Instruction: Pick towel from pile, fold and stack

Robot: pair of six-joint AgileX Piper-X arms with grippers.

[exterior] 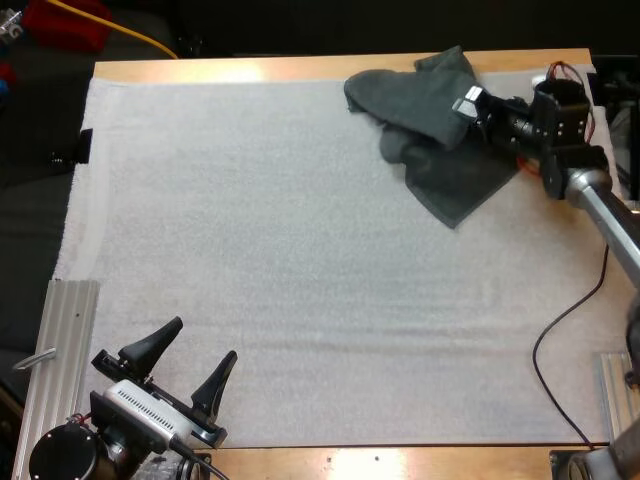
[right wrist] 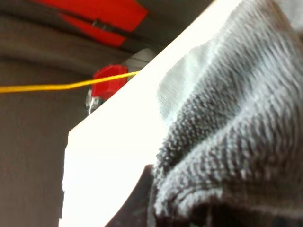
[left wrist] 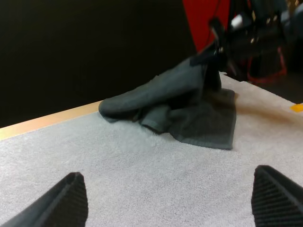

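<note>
The left hand (exterior: 203,340) was held high over the near edge of the white mat (exterior: 300,250). Its two black fingers (exterior: 150,345) were spread wide apart, and nothing was caught between them. From this hand the dark grey-green towel (exterior: 430,140) was seen well ahead and off to the right, far out of its reach. Only bare mat was spread between the two.

The right hand (exterior: 468,105) was set against the towel from the towel's right side and was clamped on a raised fold of the cloth. In the left wrist view, the towel was drawn up into a peak where this hand met it. From that peak the cloth sloped down and away on the side farther from the right hand. A flat corner was spread on the mat just below and in front of the hand. In the right wrist view, looped towel fabric was pressed close before the hand, with the bright mat beyond it.

The towel was crumpled rather than folded. It lay near the far edge of the wooden counter (exterior: 250,68), with part of it touching the mat and part held off it at the right hand.
</note>
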